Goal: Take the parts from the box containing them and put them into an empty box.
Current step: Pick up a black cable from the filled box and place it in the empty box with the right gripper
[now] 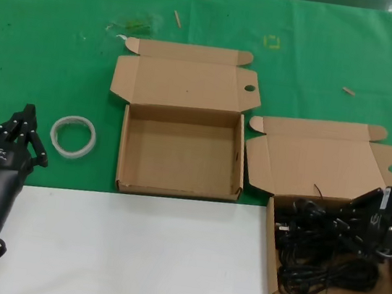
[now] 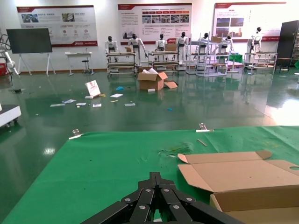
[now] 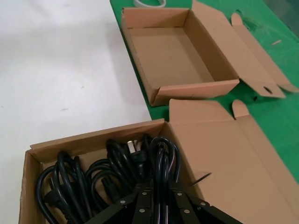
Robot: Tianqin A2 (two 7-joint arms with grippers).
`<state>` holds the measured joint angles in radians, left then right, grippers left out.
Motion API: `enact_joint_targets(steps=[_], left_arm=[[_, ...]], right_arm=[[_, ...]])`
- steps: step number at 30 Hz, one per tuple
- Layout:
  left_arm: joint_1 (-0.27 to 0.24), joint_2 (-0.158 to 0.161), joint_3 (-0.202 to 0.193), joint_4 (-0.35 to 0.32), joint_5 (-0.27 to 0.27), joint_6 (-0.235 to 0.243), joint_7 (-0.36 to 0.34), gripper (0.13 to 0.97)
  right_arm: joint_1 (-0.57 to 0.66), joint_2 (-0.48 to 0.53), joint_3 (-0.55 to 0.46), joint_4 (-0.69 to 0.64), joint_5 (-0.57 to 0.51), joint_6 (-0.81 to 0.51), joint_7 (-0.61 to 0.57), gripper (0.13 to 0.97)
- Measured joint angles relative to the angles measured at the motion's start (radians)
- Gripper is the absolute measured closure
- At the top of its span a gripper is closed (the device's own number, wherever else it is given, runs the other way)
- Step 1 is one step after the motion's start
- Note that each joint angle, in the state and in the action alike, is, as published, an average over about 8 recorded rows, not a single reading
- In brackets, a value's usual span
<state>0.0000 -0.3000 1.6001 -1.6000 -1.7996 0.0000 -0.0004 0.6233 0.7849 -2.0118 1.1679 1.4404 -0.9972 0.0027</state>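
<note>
The box containing the parts (image 1: 271,254) stands at the front right, its lid (image 1: 325,161) laid open and crossed by the thin dark end of a tie. Black coiled power cords (image 1: 317,270) fill it. My right gripper (image 1: 343,220) is down inside this box; in the right wrist view the right gripper (image 3: 159,187) is shut on one upright cord bundle (image 3: 162,154), with more cords (image 3: 88,175) beside it. The empty box (image 1: 180,152) lies open at the centre and also shows as the empty box (image 3: 170,51). My left gripper (image 1: 28,113) waits shut at the front left, seen as the left gripper (image 2: 155,177).
A white ring (image 1: 73,136) lies on the green cloth (image 1: 49,46) between my left gripper and the empty box. White tabletop (image 1: 130,255) runs along the front. Small scraps (image 1: 176,17) sit near the far edge. The empty box's lid (image 2: 243,177) shows in the left wrist view.
</note>
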Motion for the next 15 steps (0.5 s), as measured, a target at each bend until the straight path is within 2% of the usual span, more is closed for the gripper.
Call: enact_joint_targets(steps=[8, 15], left_arm=[[0.0, 0.0, 0.0, 0.0, 0.0, 0.0, 0.0, 0.957], [0.0, 0.0, 0.0, 0.0, 0.0, 0.0, 0.0, 0.957]], right_arm=[[0.045, 0.012, -0.003, 0.051, -0.004, -0.043, 0.025, 0.915], [0.109, -0.024, -0.02, 0.087, -0.022, -0.065, 0.052, 0.915]])
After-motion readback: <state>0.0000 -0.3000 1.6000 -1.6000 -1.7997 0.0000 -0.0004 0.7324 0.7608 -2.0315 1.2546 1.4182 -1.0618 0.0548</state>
